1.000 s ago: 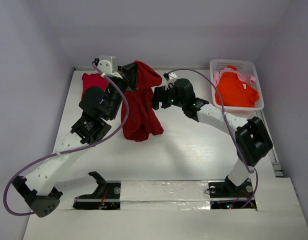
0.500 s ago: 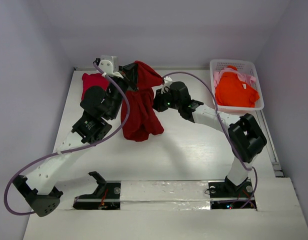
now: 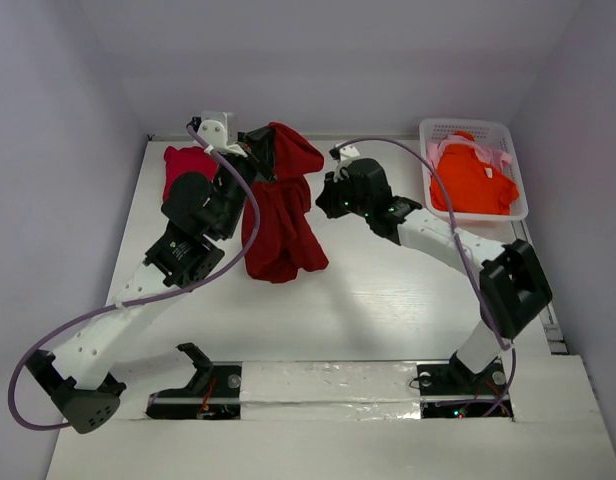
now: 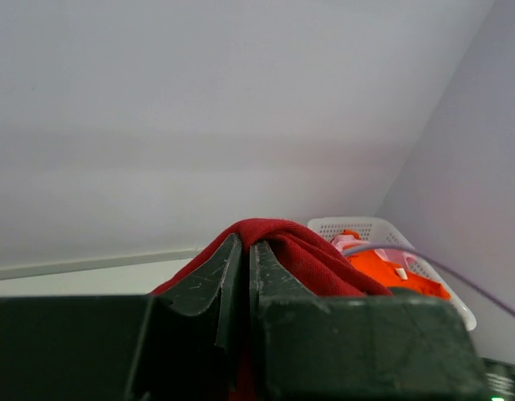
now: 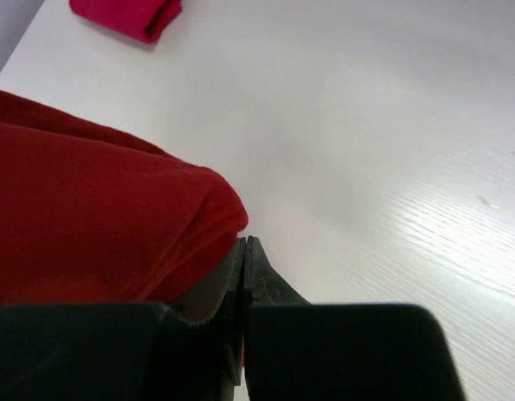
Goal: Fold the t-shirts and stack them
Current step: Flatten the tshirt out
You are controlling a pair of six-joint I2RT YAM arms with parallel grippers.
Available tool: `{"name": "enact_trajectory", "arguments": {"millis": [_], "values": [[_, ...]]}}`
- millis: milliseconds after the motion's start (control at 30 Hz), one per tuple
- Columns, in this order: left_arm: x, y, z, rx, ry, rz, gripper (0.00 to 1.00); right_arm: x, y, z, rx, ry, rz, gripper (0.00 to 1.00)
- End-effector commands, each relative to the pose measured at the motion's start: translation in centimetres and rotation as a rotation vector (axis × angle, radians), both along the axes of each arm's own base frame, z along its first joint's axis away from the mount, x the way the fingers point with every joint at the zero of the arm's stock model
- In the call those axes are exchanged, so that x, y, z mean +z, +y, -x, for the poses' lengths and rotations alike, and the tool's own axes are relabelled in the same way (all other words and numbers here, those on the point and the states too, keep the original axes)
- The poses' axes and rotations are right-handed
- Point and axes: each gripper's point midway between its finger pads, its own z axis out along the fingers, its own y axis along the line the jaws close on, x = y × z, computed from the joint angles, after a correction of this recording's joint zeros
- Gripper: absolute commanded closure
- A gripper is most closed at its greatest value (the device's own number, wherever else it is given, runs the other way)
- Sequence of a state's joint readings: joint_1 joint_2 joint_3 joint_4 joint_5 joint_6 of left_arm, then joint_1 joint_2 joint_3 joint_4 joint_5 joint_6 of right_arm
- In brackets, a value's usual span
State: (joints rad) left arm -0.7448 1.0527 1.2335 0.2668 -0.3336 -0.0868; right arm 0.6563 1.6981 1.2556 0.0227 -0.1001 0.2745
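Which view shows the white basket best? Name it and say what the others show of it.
Top external: the whole basket shows from above, with the orange shirt inside. The left wrist view shows much of it, with the clothes inside, beyond the dark red shirt. The right wrist view does not show it.

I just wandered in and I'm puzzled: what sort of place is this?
Probably a robot test booth: bare white walls around a white table, a left arm and right arm bolted at its near edge, t-shirts piled in a white basket.
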Motion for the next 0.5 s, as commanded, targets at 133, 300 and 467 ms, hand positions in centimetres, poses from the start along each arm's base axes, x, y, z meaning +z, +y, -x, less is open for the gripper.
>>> {"name": "enact_trajectory", "arguments": {"millis": [133,300,467], "values": [[2.5,1.0,0.8,0.013,-0.071,0.079,1.00,9.7,-6.0,-0.2,-0.243,-0.195,0.050,1.00],[2.6,0.7,0.8,0.003,-0.071,0.080,1.00,10.3,-6.4,0.9,-0.200,-0.188,0.084,1.00],[3.0,0.6,0.8,-0.002,-0.077,0.084,1.00,7.4,-4.7,1.2,-0.124,-0.118,0.092,0.76]]}}
